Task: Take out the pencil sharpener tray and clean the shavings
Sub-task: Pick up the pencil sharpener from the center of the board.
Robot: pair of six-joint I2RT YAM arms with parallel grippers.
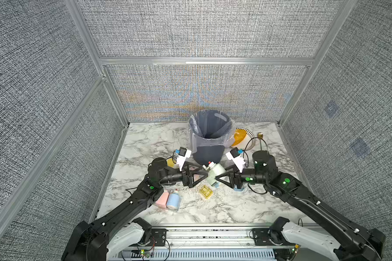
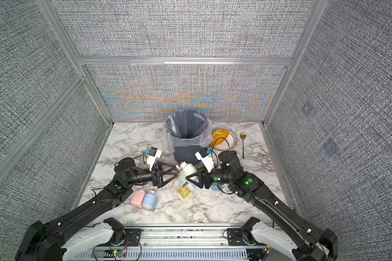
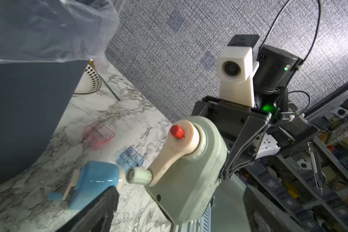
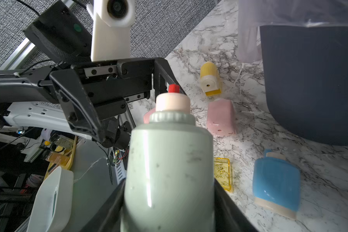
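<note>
Centre of both top views, before the back wall: bin point(image 1: 208, 156), dark grey, clear liner, mouth open.

Mid-frame, just in front of it: right gripper point(image 4: 168, 183), clamped on the green sharpener point(image 1: 215, 172), which is held clear of the marble table point(image 1: 145, 140). Left gripper point(image 1: 206, 175), jaws spread wide at the sharpener's crank end, gripping nothing.

Lower centre: yellow tray point(image 1: 206, 192), lying out on the table. Shavings point(image 1: 191, 191), pale crumbs strewn around it.

Handling, as judged: the green sharpener's own tray seems due next, though no view shows it. The right clamp should be firm. The left jaws should meet the drawer face squarely, pull straight along its slide, and carry it level to the bin.

Left wrist view: crank point(image 3: 169, 158), red knob point(image 3: 177, 132), pink tray point(image 3: 99, 135), blue tray point(image 3: 130, 159).

Right wrist view: yellow sharpener point(image 4: 209, 80), and specks inside the yellow tray.
</note>
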